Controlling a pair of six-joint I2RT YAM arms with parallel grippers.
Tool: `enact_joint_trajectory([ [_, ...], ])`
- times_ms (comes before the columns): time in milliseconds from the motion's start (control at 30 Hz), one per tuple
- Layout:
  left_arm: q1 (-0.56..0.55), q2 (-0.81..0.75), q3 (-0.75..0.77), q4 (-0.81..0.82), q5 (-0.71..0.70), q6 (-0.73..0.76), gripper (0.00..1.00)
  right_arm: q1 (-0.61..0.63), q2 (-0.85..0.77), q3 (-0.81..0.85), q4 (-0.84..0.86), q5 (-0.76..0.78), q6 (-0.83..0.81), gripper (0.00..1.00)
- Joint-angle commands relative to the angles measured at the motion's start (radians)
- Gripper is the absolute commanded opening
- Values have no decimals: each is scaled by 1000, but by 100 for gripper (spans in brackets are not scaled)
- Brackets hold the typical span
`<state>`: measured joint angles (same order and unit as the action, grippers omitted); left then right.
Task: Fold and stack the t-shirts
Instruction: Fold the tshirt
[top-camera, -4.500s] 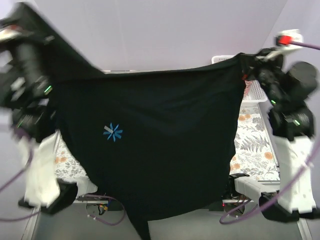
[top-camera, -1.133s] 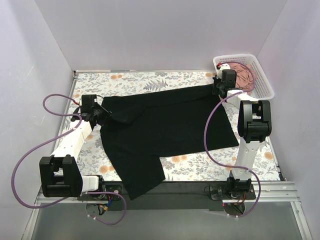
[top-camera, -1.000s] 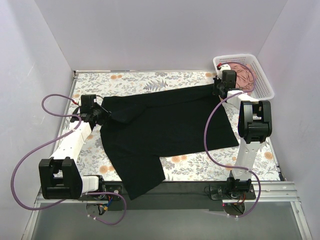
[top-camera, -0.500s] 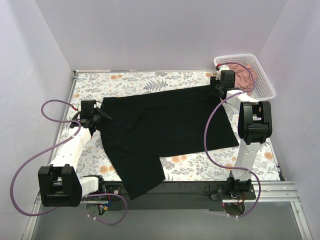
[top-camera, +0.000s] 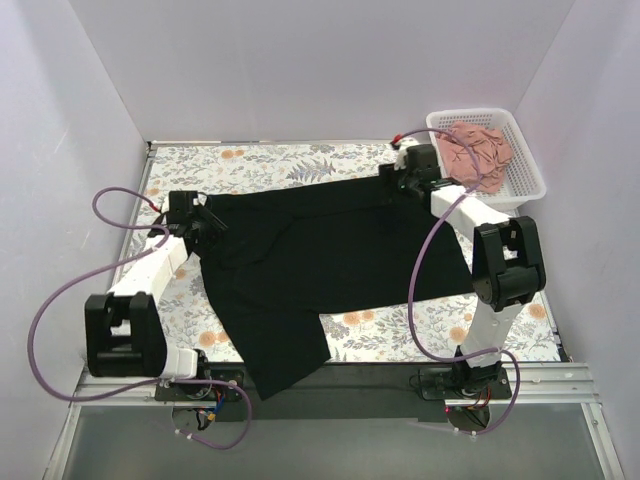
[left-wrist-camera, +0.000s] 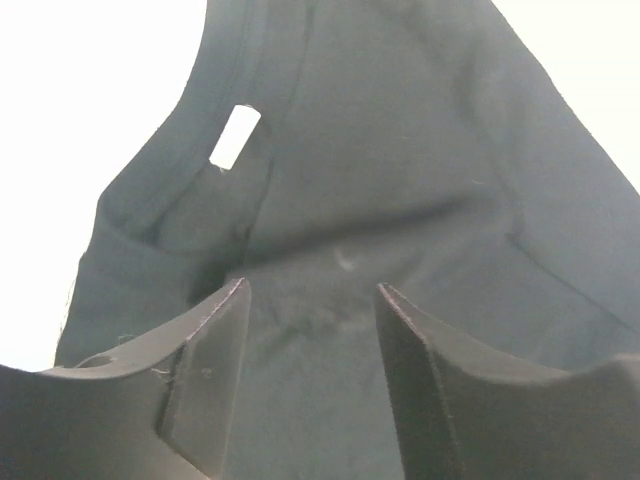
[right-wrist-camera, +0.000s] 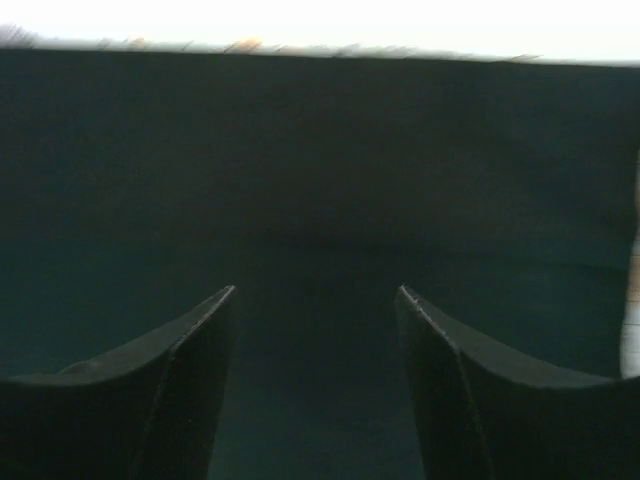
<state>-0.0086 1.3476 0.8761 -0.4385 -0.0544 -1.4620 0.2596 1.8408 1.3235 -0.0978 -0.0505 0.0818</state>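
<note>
The black t-shirt (top-camera: 330, 250) lies spread on the flower-patterned table, one end hanging over the near edge. My left gripper (top-camera: 210, 222) is open at its left end. In the left wrist view the open fingers (left-wrist-camera: 312, 290) hover over the black cloth (left-wrist-camera: 400, 180) near the collar and its white label (left-wrist-camera: 235, 137). My right gripper (top-camera: 390, 180) is open at the shirt's far right corner. The right wrist view shows open fingers (right-wrist-camera: 316, 292) above black cloth (right-wrist-camera: 320, 150), holding nothing. The pink t-shirt (top-camera: 477, 155) lies crumpled in the basket.
A white lattice basket (top-camera: 520, 193) stands at the far right corner of the table. The flower-patterned tabletop (top-camera: 260, 160) shows bare beyond the shirt and at the near right. Purple cables loop beside both arms. Lilac walls close in three sides.
Both grippers have opened and let go of the black t-shirt, which now rests on the table. The right gripper has moved left, away from the basket.
</note>
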Motion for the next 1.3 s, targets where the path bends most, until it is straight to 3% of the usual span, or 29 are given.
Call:
enact_joint_trajectory([
  [0, 6, 80, 27, 35, -2, 15, 47, 82, -32, -52, -77, -43, 30, 68],
  [233, 7, 203, -20, 20, -54, -17, 33, 210, -35, -187, -163, -81, 73, 64],
  [333, 7, 200, -68, 3, -76, -27, 30, 242, -29, -236, -224, -104, 69, 64],
  [500, 96, 183, -143, -26, -70, -35, 29, 279, -57, -374, -278, -195, 64, 62],
  [667, 153, 93, -189, -78, -93, -20, 26, 328, -127, -420, -302, -206, 76, 63],
  [800, 160, -26, -218, -106, -91, -17, 27, 334, -123, -348, -382, -193, 30, 64],
  [967, 160, -128, -152, -102, -76, 66, 49, 340, -175, -238, -343, -202, -13, 64],
  [1100, 151, -166, -103, -77, 52, 169, 62, 371, -181, -166, -278, -249, -19, 62],
  [1200, 70, -179, -92, -75, 79, 238, 65, 389, -184, -141, -229, -265, -1, 62],
  [1267, -83, -188, -89, -74, 15, 258, 65, 391, -192, -151, -200, -267, 9, 62],
])
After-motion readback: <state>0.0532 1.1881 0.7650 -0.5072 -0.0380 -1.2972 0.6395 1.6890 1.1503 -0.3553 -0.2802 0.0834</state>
